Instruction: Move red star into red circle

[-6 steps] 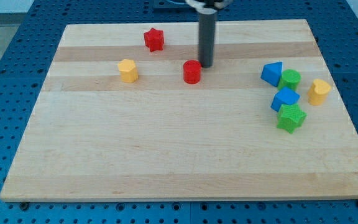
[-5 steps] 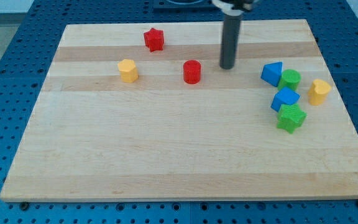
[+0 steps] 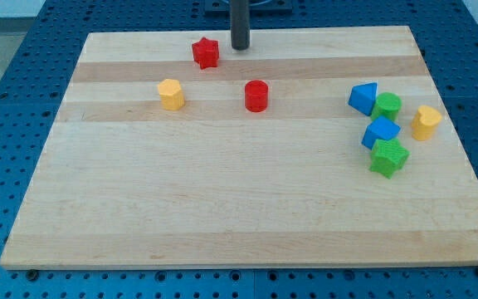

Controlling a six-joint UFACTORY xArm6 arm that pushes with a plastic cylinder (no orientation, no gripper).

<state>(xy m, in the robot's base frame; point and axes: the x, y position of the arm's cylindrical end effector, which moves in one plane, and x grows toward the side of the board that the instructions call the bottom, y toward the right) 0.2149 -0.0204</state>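
The red star [image 3: 206,52] lies near the view's top, left of centre. The red circle, a short cylinder [image 3: 256,95], stands below and to the right of it, apart from it. My tip [image 3: 239,47] rests on the board just right of the red star, with a small gap between them, and above the red circle.
A yellow hexagon block [image 3: 171,94] sits left of the red circle. At the view's right is a cluster: a blue block [image 3: 363,97], a green cylinder [image 3: 387,106], another blue block [image 3: 381,131], a green star [image 3: 388,157] and a yellow block [image 3: 426,121]. The wooden board [image 3: 222,208] lies on a blue pegboard.
My tip moved from right of the red circle up and to the left, ending beside the red star. No block has moved.
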